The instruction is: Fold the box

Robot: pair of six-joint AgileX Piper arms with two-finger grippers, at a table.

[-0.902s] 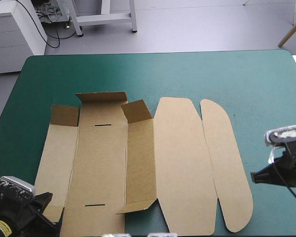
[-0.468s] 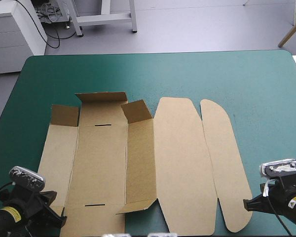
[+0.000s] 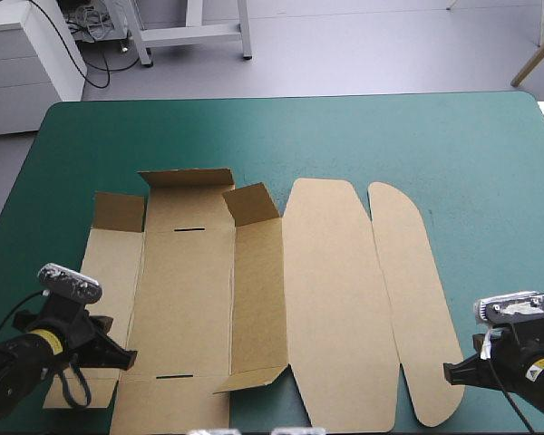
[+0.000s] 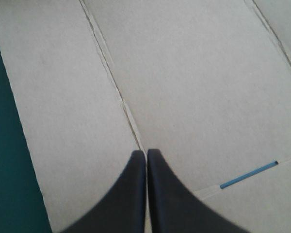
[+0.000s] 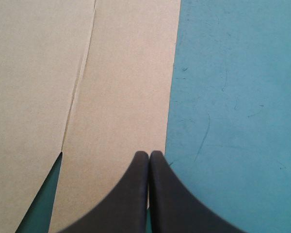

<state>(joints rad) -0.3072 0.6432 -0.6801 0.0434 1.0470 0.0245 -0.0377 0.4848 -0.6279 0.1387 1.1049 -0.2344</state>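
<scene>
Box lies opened out on the teal-green cover, left of the table's middle and reaching toward its near edge. Sheet mostly flat. Far flaps stand raised; near corner flap half lifted. Two long rounded panels lie flat on its right side.

Left gripper: near-left, low over the board, black fingers pressed together to a point with nothing between them, tip over the crease between outer left panel and centre panel.

Right gripper: near-right, fingers likewise together and empty, tip at the outer edge of the rightmost rounded panel
</scene>
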